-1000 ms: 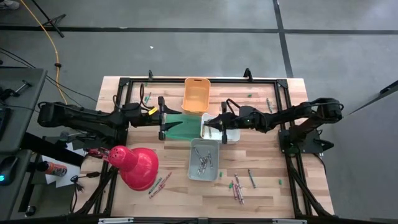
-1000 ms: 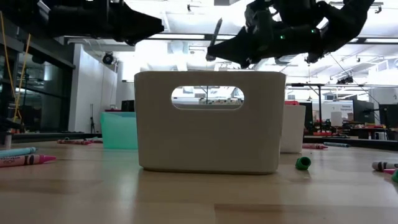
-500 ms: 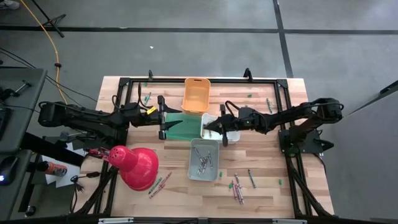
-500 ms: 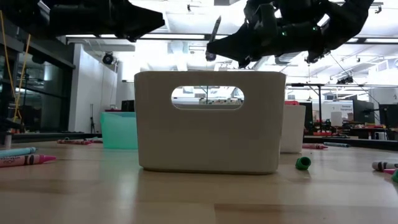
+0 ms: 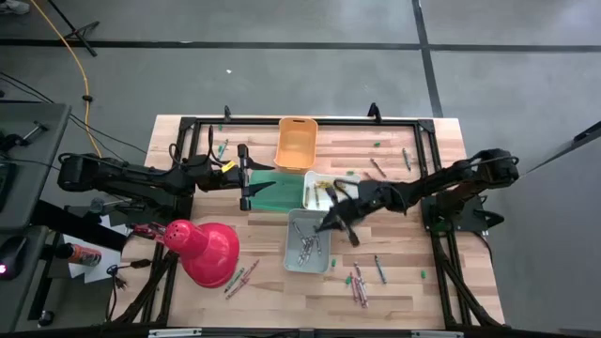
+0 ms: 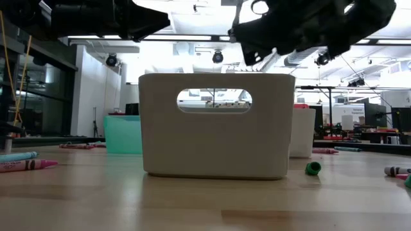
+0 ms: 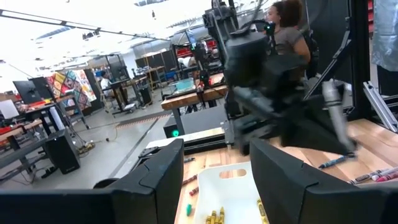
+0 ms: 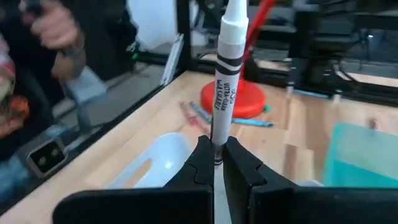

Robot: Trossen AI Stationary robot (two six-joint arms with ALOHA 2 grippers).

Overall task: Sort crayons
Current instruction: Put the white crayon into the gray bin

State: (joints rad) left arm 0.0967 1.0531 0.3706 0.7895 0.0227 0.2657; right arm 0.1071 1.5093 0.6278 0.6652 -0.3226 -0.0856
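While the left arm waited, only the right arm moved.
Change: the right gripper [image 5: 329,223] swung off the white bin [image 5: 349,204], where it hung a second before, and came over the far rim of the grey bin [image 5: 293,256].
Right gripper: clamped tight on a white crayon [image 8: 227,68], its tip pointing away from the fingers [image 8: 239,163].
Left gripper [image 5: 246,183]: jaws part open, holding nothing, unmoved beside the teal bin [image 5: 278,195].
Other crayons: yellow ones lay in the white bin, grey ones in the grey bin; loose ones [image 5: 360,282] were scattered on the table's [image 5: 404,235] near side.
Meaning: the white crayon was probably headed for the grey bin, though motion blur leaves the exact spot unsure.
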